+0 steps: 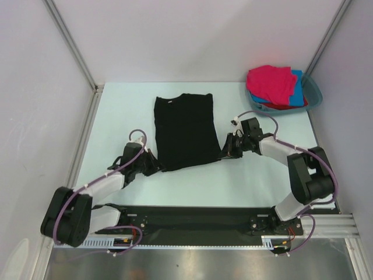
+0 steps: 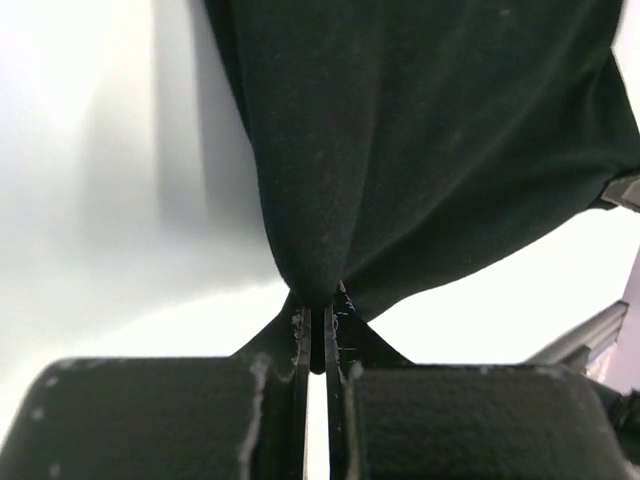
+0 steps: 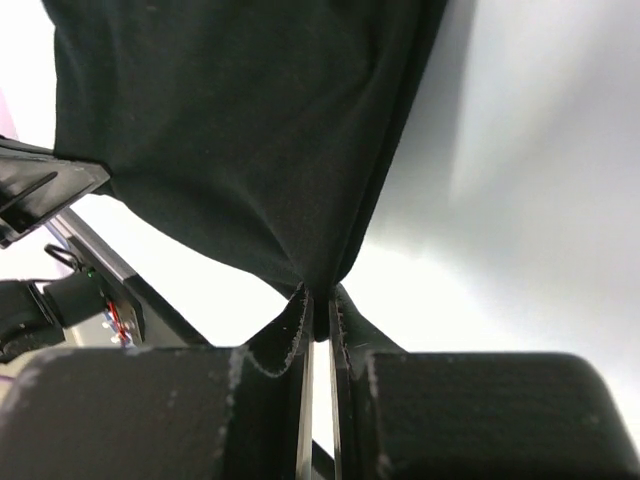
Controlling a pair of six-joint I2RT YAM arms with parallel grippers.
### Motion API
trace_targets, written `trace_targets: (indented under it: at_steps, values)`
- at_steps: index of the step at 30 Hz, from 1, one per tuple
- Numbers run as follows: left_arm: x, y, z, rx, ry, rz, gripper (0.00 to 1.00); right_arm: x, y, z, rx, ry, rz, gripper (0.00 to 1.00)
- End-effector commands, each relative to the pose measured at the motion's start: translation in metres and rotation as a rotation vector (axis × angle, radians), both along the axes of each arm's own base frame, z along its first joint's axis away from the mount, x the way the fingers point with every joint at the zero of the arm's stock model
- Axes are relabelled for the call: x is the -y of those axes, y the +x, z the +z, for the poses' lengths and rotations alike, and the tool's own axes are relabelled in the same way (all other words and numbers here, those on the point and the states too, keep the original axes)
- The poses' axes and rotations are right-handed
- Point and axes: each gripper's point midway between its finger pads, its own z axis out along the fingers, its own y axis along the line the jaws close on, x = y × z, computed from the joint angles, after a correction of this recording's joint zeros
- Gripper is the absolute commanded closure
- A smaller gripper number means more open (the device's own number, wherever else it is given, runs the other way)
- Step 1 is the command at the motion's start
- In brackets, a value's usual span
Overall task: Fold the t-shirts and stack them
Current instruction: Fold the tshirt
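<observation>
Black t-shirt is lying flat mid-frame on the counter; we are clenching left gripper and right gripper on its lower corners, aiming to lift both evenly, hem taut.

A teal plastic basin is set at the far right corner of the pale tabletop. A black mounting plate is laid along the near edge. The scene is enclosed by grey walls.
</observation>
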Motion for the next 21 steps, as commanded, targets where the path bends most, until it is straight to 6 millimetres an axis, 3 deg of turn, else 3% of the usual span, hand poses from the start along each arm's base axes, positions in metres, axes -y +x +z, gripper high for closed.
trace_targets:
  at_steps: [1, 6, 9, 15, 19, 21]
  values:
    - [-0.005, -0.018, 0.010, -0.027, 0.035, -0.035, 1.00, 0.009, -0.013, 0.010, 0.040, -0.055, 0.012, 1.00]
    - [-0.007, -0.028, 0.027, -0.002, 0.021, -0.033, 1.00, 0.007, -0.037, 0.026, 0.058, -0.075, 0.019, 1.00]
    - [-0.007, -0.039, 0.032, -0.014, 0.005, -0.034, 1.00, 0.005, -0.060, 0.027, 0.035, -0.090, 0.022, 1.00]
    - [-0.010, -0.058, 0.049, -0.015, -0.016, -0.021, 1.00, 0.003, -0.100, 0.047, 0.058, -0.106, 0.007, 1.00]
    - [-0.015, -0.056, 0.074, 0.053, -0.010, -0.005, 1.00, 0.001, -0.118, 0.059, 0.098, -0.117, -0.014, 1.00]
    - [-0.017, -0.053, 0.085, 0.078, 0.000, 0.000, 1.00, -0.012, -0.133, 0.069, 0.143, -0.101, 0.042, 1.00]
